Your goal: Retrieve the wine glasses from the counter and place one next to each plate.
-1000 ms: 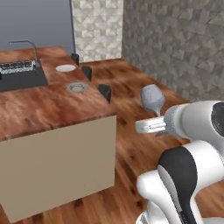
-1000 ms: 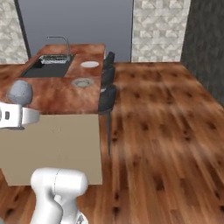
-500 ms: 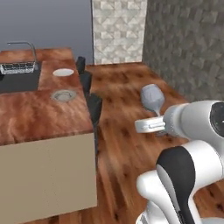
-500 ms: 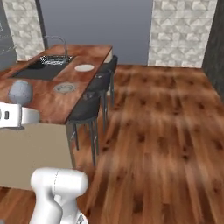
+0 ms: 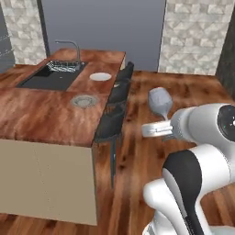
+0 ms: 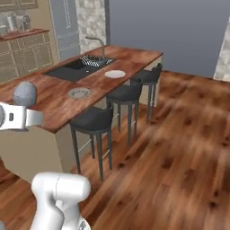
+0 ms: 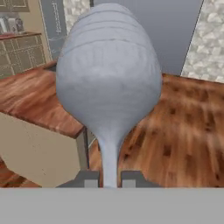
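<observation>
Out over the wooden floor beside the table, the fingers pinch the stem of one wine glass, carried upright, so neither the grey plate nor the white plate yet has its glass.

You see a glass of translucent blue-grey material with faint ridges banding its matt bowl, and a counter of reddish-brown wood grain with a soft sheen over flat, matt beige panels. On it, one plate looks like grey ringed metal and the other plate is plain smooth white, beside a dark matt sink with a wire rack and a metal tap. The floor is glossy wood planking, the stools have dark matt seats, and the wall is rough pale stone.
</observation>
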Controlling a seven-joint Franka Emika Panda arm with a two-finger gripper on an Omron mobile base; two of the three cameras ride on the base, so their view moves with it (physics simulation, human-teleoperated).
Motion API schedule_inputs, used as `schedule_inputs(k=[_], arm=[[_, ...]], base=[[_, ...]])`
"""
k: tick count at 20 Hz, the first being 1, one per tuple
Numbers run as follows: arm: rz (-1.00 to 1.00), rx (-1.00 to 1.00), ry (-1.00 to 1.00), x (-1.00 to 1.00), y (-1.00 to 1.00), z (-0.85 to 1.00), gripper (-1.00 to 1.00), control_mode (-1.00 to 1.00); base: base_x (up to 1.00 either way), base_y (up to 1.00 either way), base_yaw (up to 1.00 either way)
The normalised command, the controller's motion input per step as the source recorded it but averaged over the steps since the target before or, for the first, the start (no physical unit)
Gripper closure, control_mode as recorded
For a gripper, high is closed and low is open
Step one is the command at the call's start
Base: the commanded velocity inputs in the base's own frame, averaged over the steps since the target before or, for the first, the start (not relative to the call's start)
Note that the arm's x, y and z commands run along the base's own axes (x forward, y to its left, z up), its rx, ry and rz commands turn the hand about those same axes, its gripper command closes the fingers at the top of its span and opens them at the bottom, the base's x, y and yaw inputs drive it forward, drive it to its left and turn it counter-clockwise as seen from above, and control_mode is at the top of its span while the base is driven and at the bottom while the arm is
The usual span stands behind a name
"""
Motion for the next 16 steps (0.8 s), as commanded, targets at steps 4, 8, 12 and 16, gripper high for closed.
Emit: schedule_inputs(k=[4,8,12,16], arm=[[0.00,0.00,0.00,0.00,0.00,0.00,1.00,1.00],[0.00,0.00,0.00,0.00,0.00,0.00,1.00,1.00],[0.00,0.00,0.00,0.00,0.00,0.00,1.00,1.00],[0.00,0.00,0.00,0.00,0.00,0.00,1.00,1.00]], base=[[0.07,-0.51,0.85],[0.01,-0.38,0.91],[0.00,-0.38,0.92],[0.00,-0.22,0.98]])
